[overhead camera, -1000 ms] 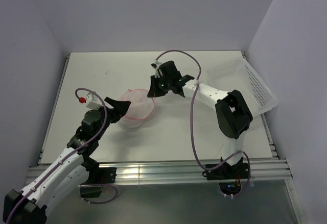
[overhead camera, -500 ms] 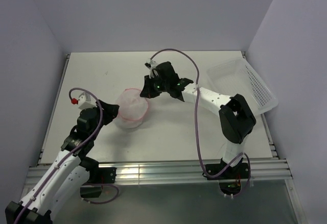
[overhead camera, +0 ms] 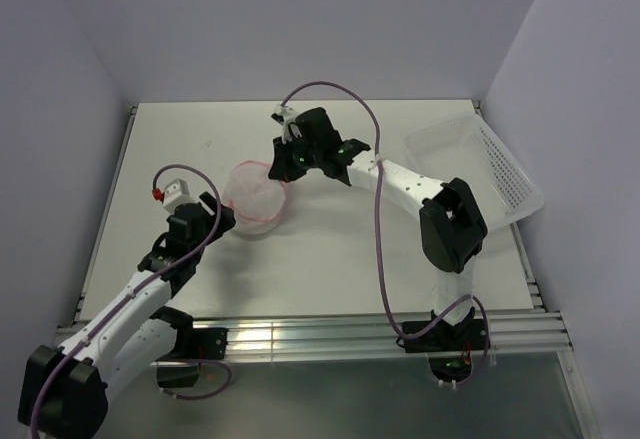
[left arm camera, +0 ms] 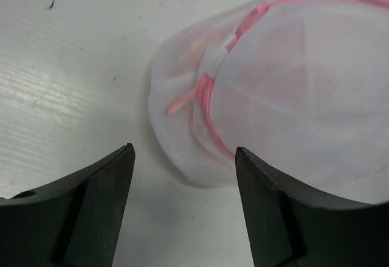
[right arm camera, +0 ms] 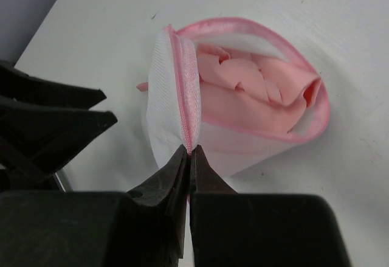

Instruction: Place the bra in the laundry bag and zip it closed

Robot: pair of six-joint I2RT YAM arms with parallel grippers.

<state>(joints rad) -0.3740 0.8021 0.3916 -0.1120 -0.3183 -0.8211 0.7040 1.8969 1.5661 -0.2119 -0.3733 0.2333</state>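
The bra (right arm camera: 255,90) sat bunched inside the laundry bag (right arm camera: 161,118), its pink folds showing thru the open mouth in the upper ctr of the right wrist view. No strap visibly hung outside, tho the far side was hidden. The fabric looked soft, light & floppy; it would prob. spring back up & could snag the zip, so better pushed down than gripped. The bag rested on the table (overhead camera: 400,249), mid-left of the top view. It was thin mesh w/ no stiffness, so it would likely slide or collapse if pulled w/o a counter-hold. Best hold was judged to be the pink zipper rim (right arm camera: 185,78) or its pull, not the mesh. The right end effector (right arm camera: 188,152) was pinched tight on that rim at the bag's upper-right edge, no gap betw. the jaws beyond the trim. The left end effector (left arm camera: 183,157) stood wide & empty, fingers either side of the bag's near end, not touching as far as could be told. The zip was not yet closed; the mouth gaped. A white perforated basket (overhead camera: 485,164) sat at the right edge, well apart.
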